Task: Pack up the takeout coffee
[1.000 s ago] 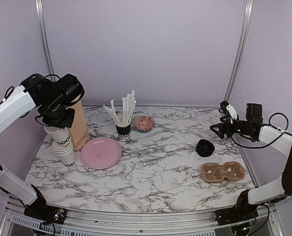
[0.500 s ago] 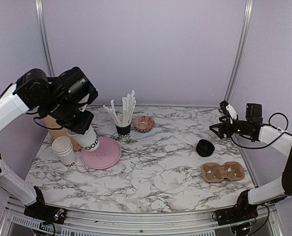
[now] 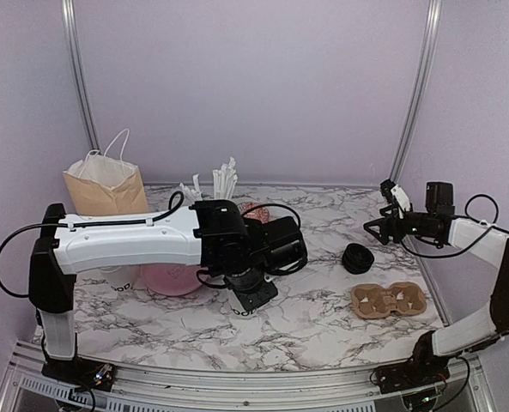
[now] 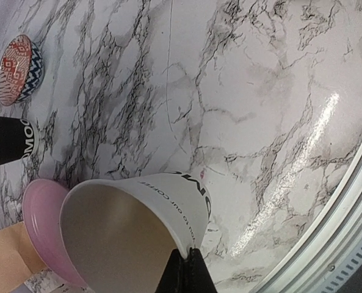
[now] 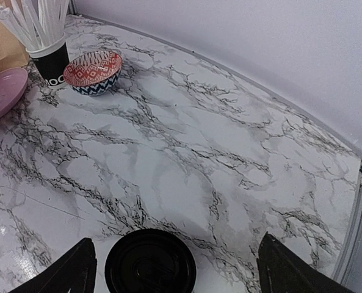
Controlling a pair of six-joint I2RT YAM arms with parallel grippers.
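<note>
- Your left gripper (image 4: 184, 264) is clamped together on the rim of the white paper cup (image 4: 138, 226). Its dark fingers (image 4: 193, 274) pinch the cup wall at the lower edge of the left wrist view.
- The cup has no lid on it. It hangs tilted, with its open mouth turned towards the wrist camera and the black lettering on the side in view above the fingers.
- From above, the left gripper (image 3: 256, 292) reaches to the middle of the marble bench (image 3: 323, 335), and the cup (image 3: 239, 309) sits low beneath it. I cannot tell you whether the cup touches the bench.
- The pink plate (image 4: 40, 213) lies just beside the held cup. Further from the gripper stand the black cup of straws (image 4: 7, 140) and the patterned bowl (image 4: 19, 68).
- Your right gripper (image 3: 376, 225) has its jaws wide apart and holds nothing.
- A stack of round black lids stands on the bench below the right gripper, between its two fingers (image 5: 77, 268) in the wrist view and touching neither.
- The cardboard cup carrier (image 3: 389, 299) lies near the lids, on the side towards the arm bases.
- The brown paper bag (image 3: 108, 184) stands upright, well apart from both grippers.
</note>
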